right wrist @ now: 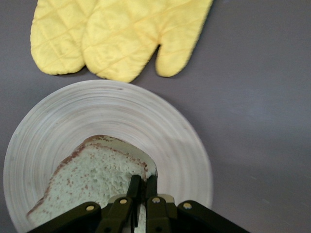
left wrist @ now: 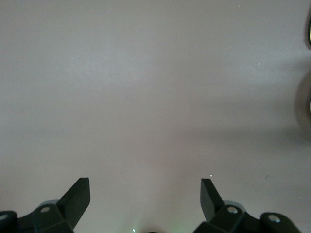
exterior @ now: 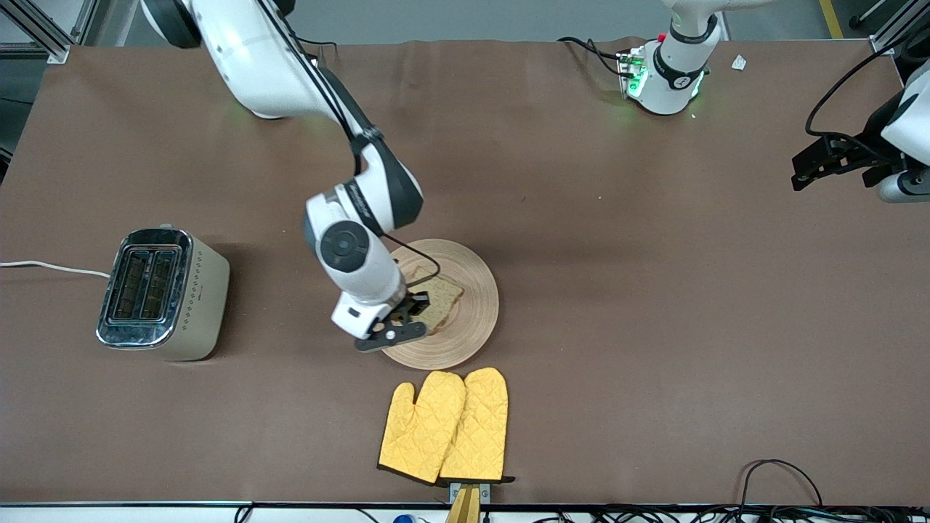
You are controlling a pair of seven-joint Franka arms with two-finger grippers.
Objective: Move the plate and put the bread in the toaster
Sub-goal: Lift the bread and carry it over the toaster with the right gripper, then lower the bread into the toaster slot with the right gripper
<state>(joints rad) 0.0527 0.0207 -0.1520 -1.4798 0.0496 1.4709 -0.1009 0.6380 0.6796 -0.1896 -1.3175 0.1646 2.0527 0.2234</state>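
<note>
Brown table (exterior: 654,290), mitts (exterior: 445,426) beside plate (exterior: 476,305), toaster (exterior: 163,294) apart

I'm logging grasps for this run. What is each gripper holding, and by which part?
The right gripper is shut on the brownish speckled bread slice at its crust edge, over the beige wooden plate. The left gripper waits open, holding nothing.

Plate (exterior: 465,319) lies mid-table, somewhat toward the front-camera edge; bread (exterior: 442,296) held above it. Toaster (exterior: 161,294) stands toward the right arm's end of the table, well apart from plate, cord (exterior: 51,267) running off that end edge. Oven mitts (exterior: 445,427) lie side by side at the front-camera edge, just beside plate and nearer the camera. Right gripper (exterior: 415,309) over plate, pinching bread's edge. Left gripper (exterior: 817,163) waits over the left arm's end, fingers spread.
</note>
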